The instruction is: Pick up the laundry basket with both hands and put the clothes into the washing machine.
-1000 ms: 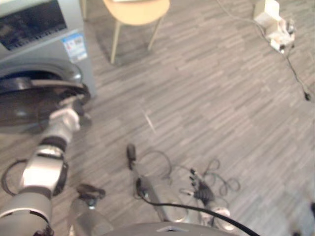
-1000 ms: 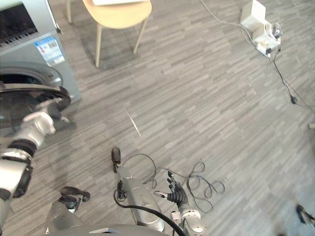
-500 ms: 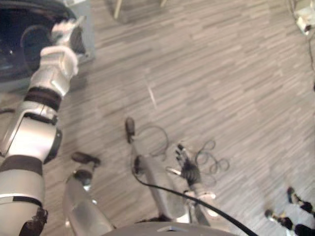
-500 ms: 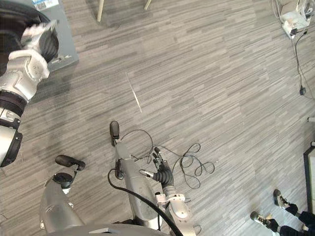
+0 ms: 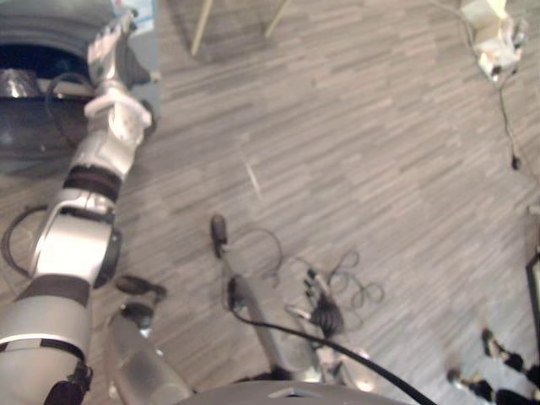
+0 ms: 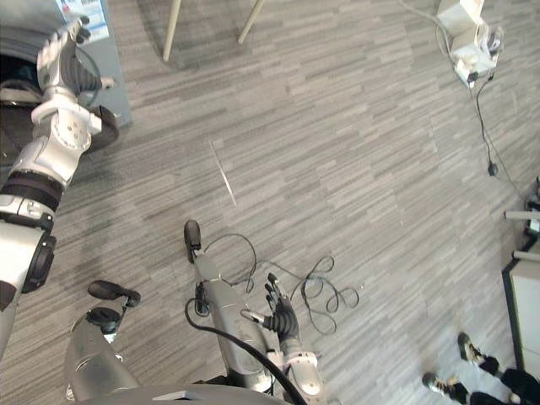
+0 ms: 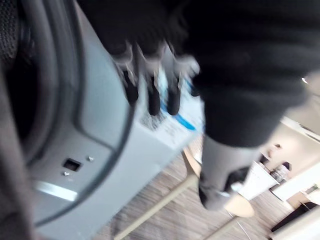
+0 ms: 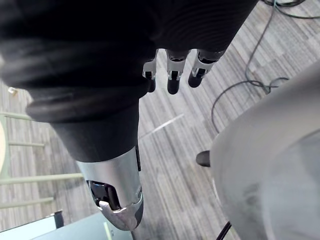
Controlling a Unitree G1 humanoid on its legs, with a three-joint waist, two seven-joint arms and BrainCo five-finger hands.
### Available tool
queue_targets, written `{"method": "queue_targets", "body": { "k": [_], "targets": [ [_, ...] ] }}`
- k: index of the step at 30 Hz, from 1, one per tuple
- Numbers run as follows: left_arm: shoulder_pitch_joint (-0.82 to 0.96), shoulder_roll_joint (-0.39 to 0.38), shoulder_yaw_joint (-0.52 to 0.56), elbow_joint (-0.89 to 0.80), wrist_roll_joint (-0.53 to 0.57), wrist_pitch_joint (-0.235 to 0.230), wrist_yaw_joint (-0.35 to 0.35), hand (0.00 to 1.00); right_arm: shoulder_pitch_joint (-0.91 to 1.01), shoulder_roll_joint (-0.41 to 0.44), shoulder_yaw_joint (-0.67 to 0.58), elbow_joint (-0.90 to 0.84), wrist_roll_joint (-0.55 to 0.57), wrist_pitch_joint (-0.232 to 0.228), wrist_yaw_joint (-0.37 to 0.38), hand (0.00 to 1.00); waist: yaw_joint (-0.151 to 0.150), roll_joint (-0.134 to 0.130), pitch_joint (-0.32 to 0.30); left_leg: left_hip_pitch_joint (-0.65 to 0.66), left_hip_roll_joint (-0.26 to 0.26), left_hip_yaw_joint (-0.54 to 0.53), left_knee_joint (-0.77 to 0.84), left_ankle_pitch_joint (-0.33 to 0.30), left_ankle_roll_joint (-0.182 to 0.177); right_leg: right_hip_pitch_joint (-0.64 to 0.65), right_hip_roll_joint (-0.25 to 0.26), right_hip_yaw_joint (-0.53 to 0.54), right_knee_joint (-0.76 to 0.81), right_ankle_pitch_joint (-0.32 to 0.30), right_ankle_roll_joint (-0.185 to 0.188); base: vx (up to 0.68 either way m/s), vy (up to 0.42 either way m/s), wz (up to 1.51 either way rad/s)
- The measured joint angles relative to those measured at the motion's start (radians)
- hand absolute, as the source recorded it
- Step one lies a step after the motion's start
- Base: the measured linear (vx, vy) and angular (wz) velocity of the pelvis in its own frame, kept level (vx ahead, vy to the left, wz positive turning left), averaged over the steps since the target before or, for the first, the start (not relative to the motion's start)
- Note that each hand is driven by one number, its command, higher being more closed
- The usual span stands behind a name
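Lifting left hand (image 6: pixel 61 59) clear of dark drum mouth (image 5: pixel 34 63), up front of grey front-loading washing machine (image 6: pixel 116 89), fingers straight, empty | hanging right hand (image 6: pixel 278 316) low over grey wood floor (image 6: pixel 337 169), fingers spread, empty | carrying no basket; probably wrapping up loading

The washing machine (image 6: pixel 114 84) stands on the floor (image 6: pixel 354 169). Just right of it, farther back, are chair legs (image 6: pixel 173 29). The left hand (image 6: pixel 57 59) is before the machine's front, by its door opening. The right hand (image 6: pixel 278 316) hangs low, well right of the machine. Far right lies what may be a socket box (image 6: pixel 460 34), with a person's shoes (image 6: pixel 467 344) nearer.
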Motion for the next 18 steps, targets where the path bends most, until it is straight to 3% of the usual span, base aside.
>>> {"method": "queue_targets", "body": {
  "k": [2,4,7,9,11,13,15,17,18],
  "targets": [
    [0.181,-0.006,0.042,-0.156,-0.041,-0.029,-0.028,0.0,-0.03,-0.015,-0.002,0.077,-0.009,0.001,-0.005,0.0,0.016,0.02,-0.025,0.02,-0.006,-0.005,-0.03,0.018,-0.021,0.014,0.001,-0.035,0.001,-0.001,-0.008,0.11,-0.129,0.04],
    [0.418,-0.1,0.068,-0.306,-0.077,-0.078,-0.052,0.0,-0.043,-0.029,-0.04,0.162,-0.024,0.003,0.0,0.0,0.055,0.065,-0.048,0.058,-0.028,-0.023,-0.081,0.041,-0.036,0.058,0.001,-0.064,0.001,-0.015,-0.025,0.19,-0.085,0.29],
    [0.702,-0.247,0.059,-0.342,-0.133,-0.135,-0.116,0.0,-0.074,-0.072,-0.09,0.28,-0.093,0.01,-0.028,0.0,0.113,0.117,-0.077,0.143,-0.069,-0.065,-0.134,0.056,-0.043,0.173,-0.014,-0.12,0.002,-0.062,-0.02,0.2,0.028,0.71],
    [0.938,-0.347,0.027,-0.347,-0.214,-0.149,-0.178,0.0,-0.092,-0.108,-0.147,0.406,-0.127,0.025,-0.047,0.0,0.153,0.185,-0.127,0.186,-0.122,-0.137,-0.176,0.058,-0.043,0.236,-0.061,-0.199,0.063,-0.137,0.0,0.17,0.134,1.19],
    [1.08,-0.374,0.032,-0.321,-0.296,-0.149,-0.22,0.0,-0.116,-0.114,-0.193,0.485,-0.127,0.036,-0.052,0.0,0.173,0.217,-0.157,0.214,-0.176,-0.195,-0.203,0.056,-0.039,0.29,-0.113,-0.267,0.124,-0.195,0.025,0.13,0.222,1.39],
    [1.178,-0.384,0.06,-0.297,-0.385,-0.149,-0.252,0.0,-0.122,-0.117,-0.23,0.526,-0.127,0.053,-0.054,0.0,0.199,0.227,-0.18,0.24,-0.232,-0.247,-0.213,0.037,-0.018,0.324,-0.182,-0.319,0.225,-0.27,0.048,0.1,0.275,1.36],
    [1.25,-0.385,0.113,-0.269,-0.461,-0.15,-0.271,0.0,-0.127,-0.114,-0.254,0.561,-0.127,0.056,-0.053,0.0,0.225,0.217,-0.204,0.251,-0.289,-0.286,-0.206,-0.01,-0.005,0.345,-0.26,-0.348,0.327,-0.332,0.05,0.05,0.222,0.93],
    [1.337,-0.395,0.15,-0.251,-0.533,-0.15,-0.306,0.0,-0.161,-0.109,-0.289,0.611,-0.126,0.078,-0.056,0.0,0.231,0.217,-0.219,0.297,-0.358,-0.325,-0.22,-0.044,0.02,0.327,-0.361,-0.306,0.529,-0.321,0.004,0.07,0.253,0.89],
    [1.349,-0.396,0.152,-0.239,-0.543,-0.15,-0.313,0.0,-0.165,-0.105,-0.297,0.617,-0.126,0.082,-0.058,0.0,0.234,0.215,-0.22,0.317,-0.378,-0.337,-0.235,-0.046,0.028,0.308,-0.379,-0.276,0.596,-0.295,-0.036,0.11,0.31,0.85]
  ]
}}
